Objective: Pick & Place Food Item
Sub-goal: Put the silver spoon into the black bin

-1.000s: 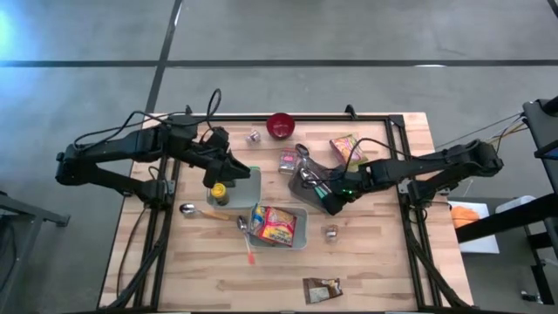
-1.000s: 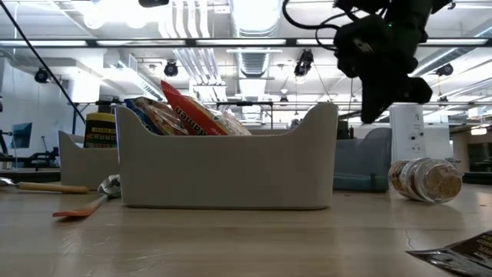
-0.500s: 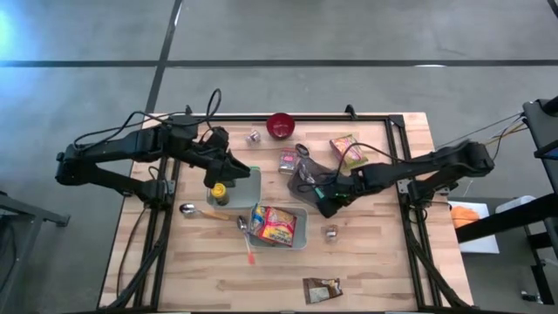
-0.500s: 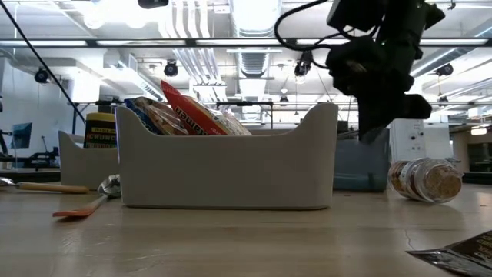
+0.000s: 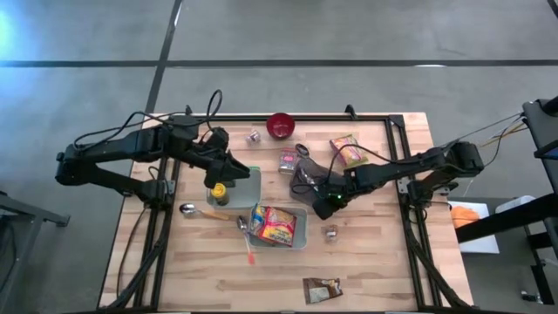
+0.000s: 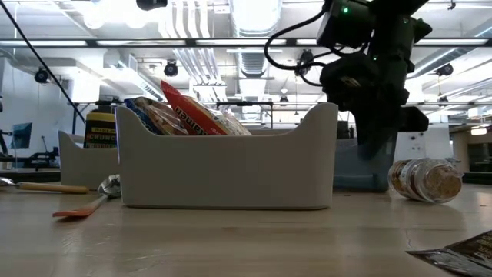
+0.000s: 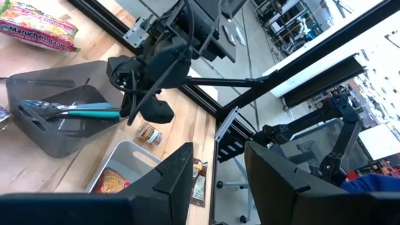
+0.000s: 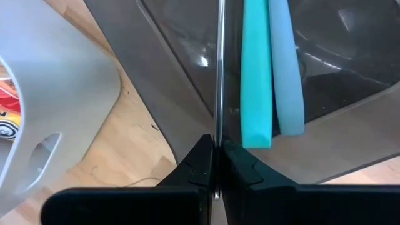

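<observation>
My right gripper (image 5: 323, 204) points steeply down at the near right corner of the dark see-through bin (image 5: 304, 180). It is shut on a thin silvery utensil (image 8: 219, 75) that I see edge-on. Teal and pale-blue handles (image 8: 270, 69) lie inside that bin. A ramen packet (image 5: 275, 223) sits in the white bin (image 5: 300, 234), and another (image 5: 346, 150) lies flat on the table at the far right. My left gripper (image 5: 237, 168) hangs open and holds nothing, above the pale tray (image 5: 250, 185) where the yellow-lidded jar (image 5: 218, 192) stands. My right gripper pinches the thin silvery utensil (image 8: 219, 134) between its two fingertips (image 8: 199, 159). The utensil runs on ahead in line with the fingers, over the dark bin's wall. The fingers come from above, slanting from the table's right. Its far end lies outside the frame.
A red bowl (image 5: 280, 125) and a small jar (image 5: 254, 135) stand at the far edge. Another jar (image 5: 330, 232) lies near the white bin. A packet (image 5: 288, 161) lies left of the dark bin, a dark packet (image 5: 321, 290) near the front edge. Spoons (image 5: 187, 209) lie at left.
My right gripper has sunk toward the dark bin, shifted a little toward the table's left and tipped more steeply down. It has stayed shut. My left arm has kept still.
</observation>
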Controlling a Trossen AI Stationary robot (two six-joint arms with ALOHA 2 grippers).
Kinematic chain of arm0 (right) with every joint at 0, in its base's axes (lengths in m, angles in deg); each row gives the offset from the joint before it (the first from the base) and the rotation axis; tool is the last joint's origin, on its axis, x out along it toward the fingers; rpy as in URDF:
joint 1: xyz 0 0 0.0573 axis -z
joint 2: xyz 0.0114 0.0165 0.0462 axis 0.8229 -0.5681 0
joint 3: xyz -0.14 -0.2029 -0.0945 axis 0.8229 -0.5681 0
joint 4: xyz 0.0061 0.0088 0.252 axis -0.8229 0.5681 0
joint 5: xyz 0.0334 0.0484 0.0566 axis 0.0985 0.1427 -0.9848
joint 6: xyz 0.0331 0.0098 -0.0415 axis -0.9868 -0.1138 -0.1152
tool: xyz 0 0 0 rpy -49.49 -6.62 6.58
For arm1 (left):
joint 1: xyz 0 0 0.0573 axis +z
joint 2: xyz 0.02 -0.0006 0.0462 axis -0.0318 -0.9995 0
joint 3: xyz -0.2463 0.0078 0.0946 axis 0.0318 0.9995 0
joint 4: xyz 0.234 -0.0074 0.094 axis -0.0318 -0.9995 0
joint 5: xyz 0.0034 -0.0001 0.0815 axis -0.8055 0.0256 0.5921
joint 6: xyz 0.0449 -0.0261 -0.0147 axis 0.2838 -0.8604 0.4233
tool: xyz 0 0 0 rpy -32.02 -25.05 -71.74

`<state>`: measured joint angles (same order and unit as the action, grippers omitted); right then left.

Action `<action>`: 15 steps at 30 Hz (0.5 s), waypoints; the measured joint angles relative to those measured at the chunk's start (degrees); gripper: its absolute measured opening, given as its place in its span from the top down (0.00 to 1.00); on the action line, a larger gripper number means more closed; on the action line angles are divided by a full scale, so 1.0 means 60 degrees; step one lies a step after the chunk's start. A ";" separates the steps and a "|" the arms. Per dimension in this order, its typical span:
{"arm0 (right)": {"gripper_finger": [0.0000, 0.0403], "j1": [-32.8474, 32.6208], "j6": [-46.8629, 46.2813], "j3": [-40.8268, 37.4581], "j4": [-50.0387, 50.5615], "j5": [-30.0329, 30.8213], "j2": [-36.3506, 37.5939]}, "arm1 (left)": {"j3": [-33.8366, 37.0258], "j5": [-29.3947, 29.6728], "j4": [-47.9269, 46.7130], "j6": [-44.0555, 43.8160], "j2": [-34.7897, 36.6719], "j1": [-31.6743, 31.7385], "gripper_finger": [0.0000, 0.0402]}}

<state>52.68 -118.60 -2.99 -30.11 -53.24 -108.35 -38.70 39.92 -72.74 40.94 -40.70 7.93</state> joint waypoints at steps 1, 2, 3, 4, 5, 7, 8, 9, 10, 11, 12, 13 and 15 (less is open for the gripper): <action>0.98 0.0062 0.0024 0.0000 0.0003 -0.0109 0.0000 | 0.0000 0.0000 0.0000 0.0000 0.0000 0.0000 0.64; 0.98 0.0124 0.0059 -0.0003 0.0015 -0.0219 0.0023 | 0.0000 -0.0001 0.0000 0.0000 0.0000 0.0000 0.64; 0.98 0.0177 0.0087 -0.0007 0.0025 -0.0315 0.0032 | 0.0000 -0.0003 -0.0006 0.0000 0.0000 0.0000 0.64; 0.98 0.0221 0.0101 -0.0007 0.0025 -0.0380 0.0036 | 0.0000 -0.0002 -0.0017 0.0000 0.0000 0.0000 0.64; 0.98 0.0246 0.0136 -0.0011 0.0028 -0.0415 0.0044 | 0.0000 -0.0004 -0.0016 0.0000 0.0000 0.0000 0.64; 0.98 0.0297 0.0242 -0.0011 0.0029 -0.0521 0.0044 | 0.0000 -0.0001 -0.0022 0.0000 0.0000 0.0000 0.64; 0.98 0.0299 0.0280 -0.0011 0.0030 -0.0560 0.0044 | 0.0000 -0.0004 -0.0022 0.0000 0.0000 0.0000 0.64; 0.98 0.0299 0.0321 -0.0014 0.0032 -0.0560 0.0044 | 0.0000 -0.0004 -0.0025 0.0000 0.0000 0.0000 0.64; 0.98 0.0298 0.0350 -0.0015 0.0032 -0.0560 0.0044 | 0.0000 -0.0004 -0.0025 0.0000 0.0000 0.0000 0.64; 0.98 0.0299 0.0366 -0.0015 0.0032 -0.0560 0.0044 | 0.0000 0.0000 -0.0025 0.0000 0.0000 0.0000 0.64; 0.98 0.0306 0.0358 -0.0015 0.0032 -0.0564 0.0044 | 0.0000 -0.0004 -0.0025 0.0000 0.0000 0.0000 0.64; 0.98 0.0306 0.0329 -0.0015 0.0032 -0.0564 0.0044 | 0.0000 -0.0004 -0.0025 0.0000 0.0000 0.0000 0.64; 0.98 0.0310 0.0220 -0.0015 0.0032 -0.0550 0.0044 | 0.0000 -0.0004 -0.0025 0.0000 0.0000 0.0000 0.64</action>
<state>54.54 -117.28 -3.08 -29.92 -56.54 -108.09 -38.70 39.90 -72.89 40.94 -40.70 7.93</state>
